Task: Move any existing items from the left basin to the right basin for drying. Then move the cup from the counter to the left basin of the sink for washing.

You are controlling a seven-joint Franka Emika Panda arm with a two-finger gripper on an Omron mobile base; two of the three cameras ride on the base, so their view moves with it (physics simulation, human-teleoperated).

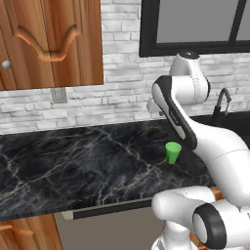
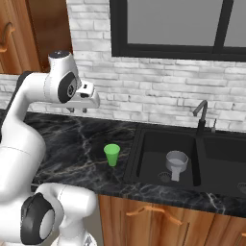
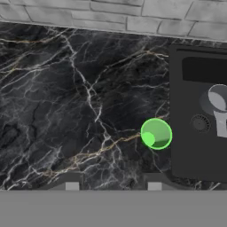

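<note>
The small green cup stands upright on the black marble counter, just left of the sink. A grey metal pan-like item with a short handle lies in the left basin. The thin black faucet rises behind the divider. My gripper hangs high over the counter, left of the cup and farther from the wall. It is open, its fingertips wide apart with nothing between them.
The white brick wall backs the counter, with a dark-framed window over the sink. A wooden wall cabinet and an outlet sit at the upper left. Wooden drawers run below the counter's front edge.
</note>
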